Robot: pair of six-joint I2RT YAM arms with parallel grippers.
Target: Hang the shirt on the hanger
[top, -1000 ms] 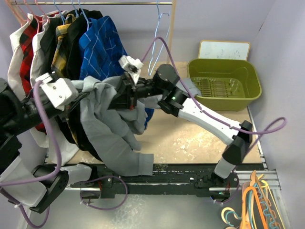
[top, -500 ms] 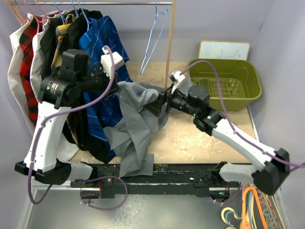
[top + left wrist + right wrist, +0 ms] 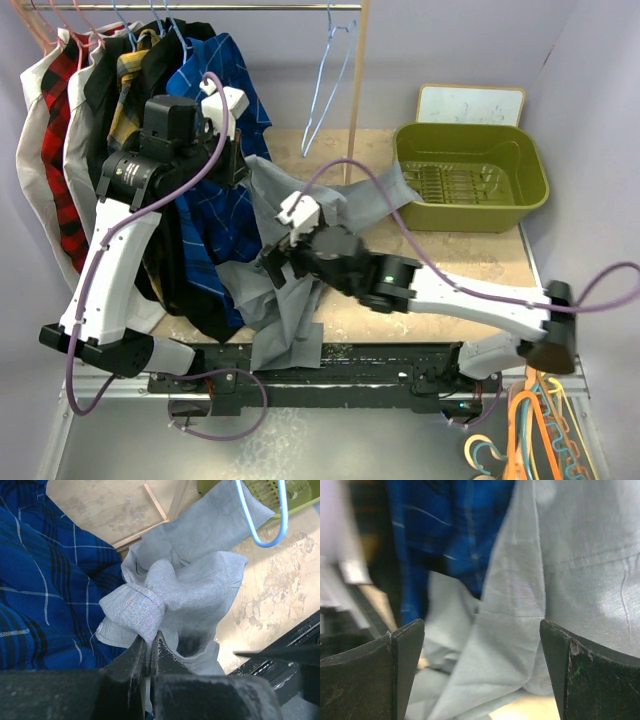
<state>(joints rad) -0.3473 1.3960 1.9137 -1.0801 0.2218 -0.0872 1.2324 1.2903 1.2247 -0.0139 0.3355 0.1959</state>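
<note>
Shirt [image 3: 285,305] is draping limp off the left end effector [image 3: 236,166] toward the counter [image 3: 480,255]; the hanger [image 3: 325,85] is hanging well apart.
Left wrist: I'm watching that end effector pinching a bunched fold. Soft, light, probably slippery.
Right wrist: the right end effector [image 3: 480,630] is gaping wide at the cloth. I'm favouring the collar.

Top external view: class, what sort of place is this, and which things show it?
Likely a robot lab bench staged as a wardrobe corner: a metal clothes rail hung with shirts such as the blue checked shirt, a thin light-blue wire hanger, and an olive-green plastic tub on a wooden tabletop.
</note>
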